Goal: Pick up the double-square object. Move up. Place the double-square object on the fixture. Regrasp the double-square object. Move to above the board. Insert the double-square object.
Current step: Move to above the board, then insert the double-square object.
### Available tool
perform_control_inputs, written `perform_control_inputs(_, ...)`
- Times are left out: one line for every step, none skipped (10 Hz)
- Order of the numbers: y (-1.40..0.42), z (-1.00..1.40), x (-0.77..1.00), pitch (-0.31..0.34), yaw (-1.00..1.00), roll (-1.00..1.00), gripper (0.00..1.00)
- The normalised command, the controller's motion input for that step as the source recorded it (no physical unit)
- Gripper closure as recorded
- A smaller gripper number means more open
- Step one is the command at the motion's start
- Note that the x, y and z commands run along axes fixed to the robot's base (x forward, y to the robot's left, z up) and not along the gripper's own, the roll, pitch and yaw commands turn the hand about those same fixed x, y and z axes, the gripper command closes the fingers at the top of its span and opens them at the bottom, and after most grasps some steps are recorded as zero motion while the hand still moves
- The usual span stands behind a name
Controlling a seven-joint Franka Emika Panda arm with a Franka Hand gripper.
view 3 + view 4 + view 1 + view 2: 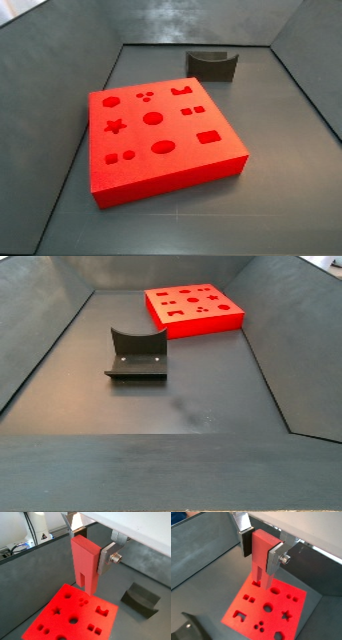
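In both wrist views my gripper [89, 551] [260, 552] is shut on the double-square object [83, 567] [262, 562], a long flat red piece. It hangs upright between the silver fingers, slotted end down. That end hovers above the board [67, 614] [271, 607], near one edge of its top face. The board, a thick red slab with many shaped holes, also shows in both side views [160, 130] [194, 306]. The dark fixture [140, 599] [190, 628] [211, 63] [136, 354] stands on the floor beside the board, with nothing on it. Neither side view shows the gripper or the piece.
Dark grey walls enclose the floor [187, 396] on all sides. Cables and white equipment [30, 534] lie outside one wall.
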Motion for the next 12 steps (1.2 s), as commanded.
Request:
perform_control_inputs(-0.04, 0.01, -0.06, -0.013, -0.01, -0.24, 1.00)
perform_control_inputs(-0.04, 0.00, 0.00, 0.000, 0.00, 0.04, 1.00)
perform_control_inputs(-0.02, 0.00, 0.00, 0.000, 0.00, 0.00, 1.00)
perform_control_inputs(0.00, 0.00, 0.00, 0.000, 0.00, -0.01, 1.00)
perform_control_inputs(0.00, -0.25, 0.00, -0.004, 0.13, -0.02, 1.00)
perform_control_inputs(0.04, -0.40, 0.49, 0.000, 0.20, -0.02, 1.00)
perform_control_inputs(0.13, -0.50, 0.63, 0.010, 0.31, -0.02, 1.00)
perform_control_inputs(0.13, -0.61, 0.63, 0.011, 0.35, -0.01, 1.00)
perform_control_inputs(0.11, -0.60, 0.48, 0.000, 0.50, 0.00, 1.00)
perform_control_inputs(0.10, -0.55, 0.34, 0.000, 0.61, 0.00, 1.00)
perform_control_inputs(0.03, -0.52, 0.15, 0.000, 0.70, 0.00, 1.00)
perform_control_inputs(0.03, -0.57, 0.01, 0.000, 0.74, 0.00, 1.00)
